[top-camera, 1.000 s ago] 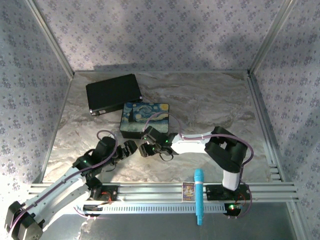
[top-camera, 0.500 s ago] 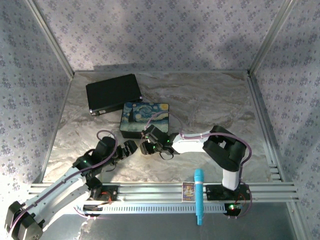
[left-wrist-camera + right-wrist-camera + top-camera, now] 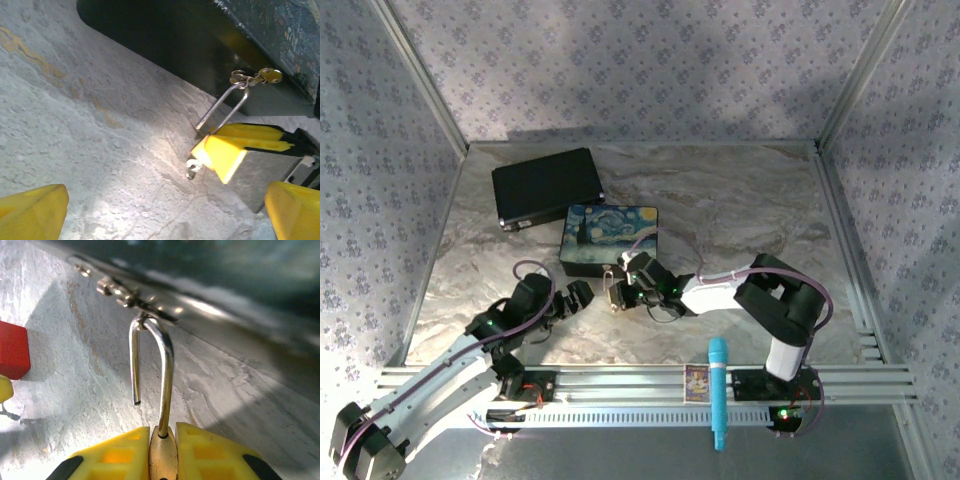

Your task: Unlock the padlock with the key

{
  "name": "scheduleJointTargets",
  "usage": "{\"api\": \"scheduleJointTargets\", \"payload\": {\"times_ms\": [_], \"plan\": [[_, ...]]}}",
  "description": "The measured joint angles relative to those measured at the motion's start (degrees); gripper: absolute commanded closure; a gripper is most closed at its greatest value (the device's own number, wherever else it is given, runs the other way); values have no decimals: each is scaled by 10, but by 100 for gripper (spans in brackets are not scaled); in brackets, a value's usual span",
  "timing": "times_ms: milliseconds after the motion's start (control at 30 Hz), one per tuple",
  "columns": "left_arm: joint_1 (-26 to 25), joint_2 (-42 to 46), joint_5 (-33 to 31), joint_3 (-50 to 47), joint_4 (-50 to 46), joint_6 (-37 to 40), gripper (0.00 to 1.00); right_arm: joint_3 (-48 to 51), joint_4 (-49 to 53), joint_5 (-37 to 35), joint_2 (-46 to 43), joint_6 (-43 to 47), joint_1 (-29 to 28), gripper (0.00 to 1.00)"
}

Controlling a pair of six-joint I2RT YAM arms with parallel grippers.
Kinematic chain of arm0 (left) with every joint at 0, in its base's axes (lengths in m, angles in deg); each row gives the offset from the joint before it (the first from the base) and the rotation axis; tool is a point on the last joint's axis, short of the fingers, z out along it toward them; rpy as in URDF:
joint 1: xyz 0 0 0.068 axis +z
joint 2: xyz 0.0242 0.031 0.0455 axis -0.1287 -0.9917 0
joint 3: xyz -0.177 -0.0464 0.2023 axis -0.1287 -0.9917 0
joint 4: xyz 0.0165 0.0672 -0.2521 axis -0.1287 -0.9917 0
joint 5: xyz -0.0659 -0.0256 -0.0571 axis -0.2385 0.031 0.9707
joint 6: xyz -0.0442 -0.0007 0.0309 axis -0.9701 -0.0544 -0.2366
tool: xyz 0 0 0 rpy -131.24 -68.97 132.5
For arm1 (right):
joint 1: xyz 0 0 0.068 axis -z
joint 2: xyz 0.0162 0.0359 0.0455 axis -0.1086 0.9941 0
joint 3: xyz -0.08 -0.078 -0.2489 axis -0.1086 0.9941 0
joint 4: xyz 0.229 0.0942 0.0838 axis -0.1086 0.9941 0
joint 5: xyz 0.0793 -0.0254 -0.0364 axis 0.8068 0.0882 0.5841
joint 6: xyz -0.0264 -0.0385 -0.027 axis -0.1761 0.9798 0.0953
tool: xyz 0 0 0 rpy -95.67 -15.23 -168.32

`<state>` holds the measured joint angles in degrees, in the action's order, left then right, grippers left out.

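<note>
By the box point(image 3: 610, 238), R gripper point(image 3: 162, 435) is clamped on the padlock point(image 3: 163, 462), shackle point(image 3: 167, 357) open but hooked in the latch point(image 3: 120, 292). L gripper point(image 3: 580, 296) gapes, empty. A crooked tug could snag it & drag the box.

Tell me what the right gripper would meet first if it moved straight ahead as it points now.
Probably the latch on the box, where the held padlock hooks on; depth is unclear.
</note>
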<state>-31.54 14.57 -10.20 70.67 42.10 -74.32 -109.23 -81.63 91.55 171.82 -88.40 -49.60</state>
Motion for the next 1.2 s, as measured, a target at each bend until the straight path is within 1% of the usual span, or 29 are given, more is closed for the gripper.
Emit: {"api": "scheduleJointTargets", "payload": {"times_ms": [100,133,233,333,433,467,533,600,700,900,1033,1067,1200], "plan": [[-1,-13,-16,22,-17,36,0,16,-16,8,-7,-6,6,90],[-1,-21,-24,36,-21,53,0,20,-22,12,-10,-7,8,93],[-16,-61,-61,95,-37,112,0,38,-43,22,-16,-14,14,95],[-48,-128,-116,173,-58,184,0,61,-80,38,-22,-24,22,96],[-80,-214,-163,253,-78,263,2,87,-118,54,-28,-36,35,96],[-87,-246,-174,277,-81,296,5,93,-129,58,-30,-39,40,96],[-96,-296,-187,309,-82,356,17,103,-145,63,-32,-43,47,96],[-98,-334,-190,326,-81,423,27,111,-154,64,-36,-47,53,97],[-98,-360,-177,329,-81,529,28,126,-162,65,-45,-52,58,97],[-99,-410,-165,343,-75,674,28,146,-163,79,-62,-52,73,97],[-98,-463,-150,377,-77,723,30,160,-177,90,-68,-53,86,99],[-98,-475,-147,384,-78,730,31,168,-183,92,-73,-53,91,100],[-104,-518,-150,396,-78,749,36,181,-197,96,-78,-53,101,100]]}}
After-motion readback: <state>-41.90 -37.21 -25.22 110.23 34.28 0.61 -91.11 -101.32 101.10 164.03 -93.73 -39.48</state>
